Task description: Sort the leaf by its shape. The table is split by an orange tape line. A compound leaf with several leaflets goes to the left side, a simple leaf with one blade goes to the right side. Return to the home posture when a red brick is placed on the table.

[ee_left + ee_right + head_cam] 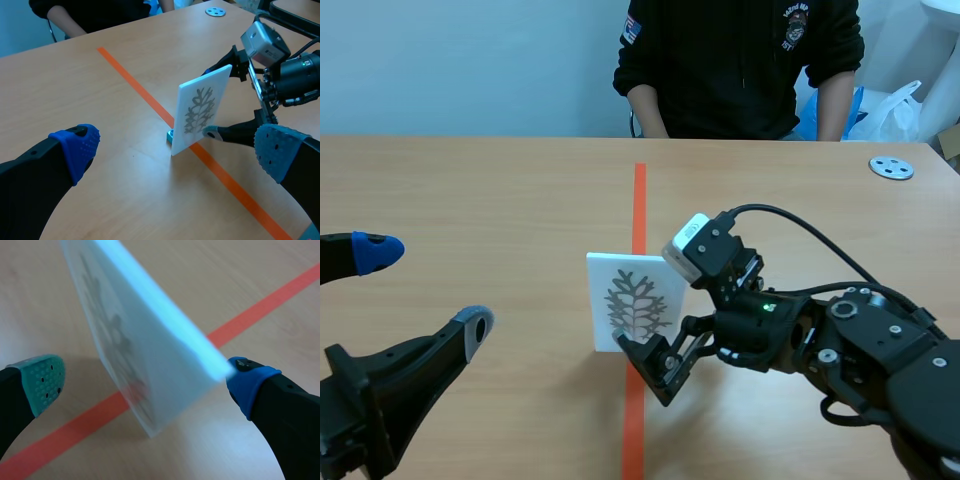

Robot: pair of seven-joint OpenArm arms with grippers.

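Note:
A white card (628, 300) printed with a grey leaf of several leaflets stands on edge on a small base, on the orange tape line (639, 200) at mid-table. My right gripper (670, 332) is open around the card (135, 340). In the right wrist view its green pad (42, 380) stands clear of the printed face, and its blue pad (247, 382) is right at the card's near corner. My left gripper (425, 287) is open low at the left, well short of the card (200, 112), with nothing between its fingers.
A person in a dark top sits across the table (470, 190). A grey round disc (891, 167) lies at the far right. Plastic bags sit behind the table's back right corner.

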